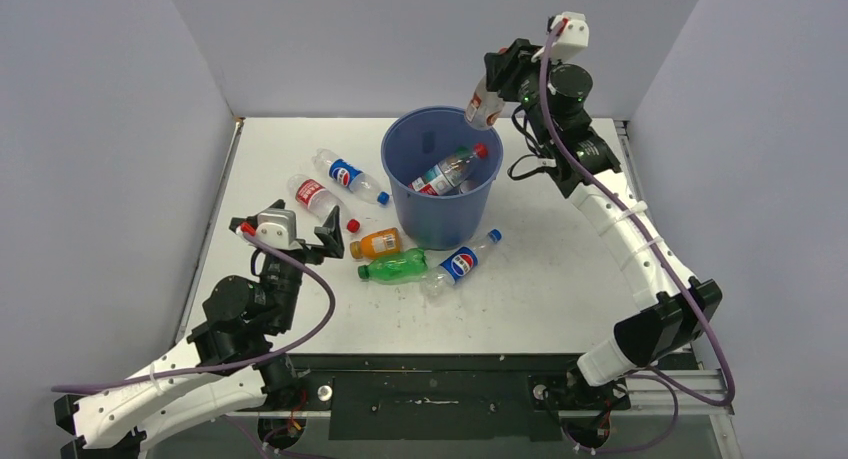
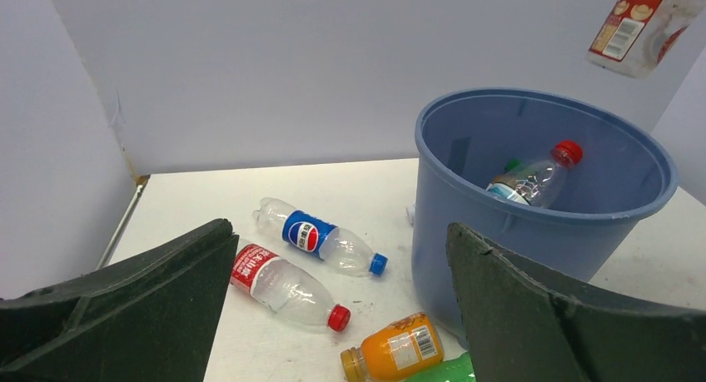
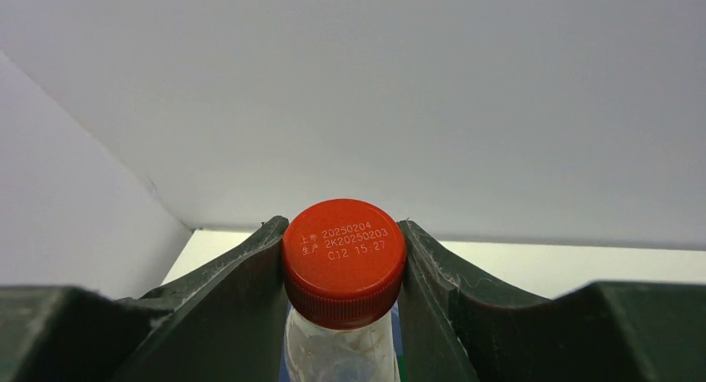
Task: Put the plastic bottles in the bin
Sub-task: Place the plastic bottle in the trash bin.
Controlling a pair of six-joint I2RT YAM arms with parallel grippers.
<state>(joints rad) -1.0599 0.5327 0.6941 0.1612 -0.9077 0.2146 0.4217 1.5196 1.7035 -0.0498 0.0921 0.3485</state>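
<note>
- The white desk (image 1: pixel 560 299) fills the middle of the top view.
- The blue bin (image 1: pixel 440 224) stands upright at upper centre of the desk, and a red-capped bottle (image 1: pixel 450 171) leans inside it.
- The right gripper (image 3: pixel 344 261), at upper right, is clamped on the red cap of the hanging bottle (image 1: pixel 482 106), which is above the bin's right rim.
- The left gripper (image 2: pixel 339 232), at lower left, stands wide apart over the desk and holds nothing.
- Five bottles lie left of and below the bin: a blue-labelled bottle (image 1: pixel 350 176), a second blue-labelled one (image 1: pixel 460 264), a red-labelled bottle (image 1: pixel 318 197), an orange bottle (image 1: pixel 378 244) and a green bottle (image 1: pixel 395 267).
</note>
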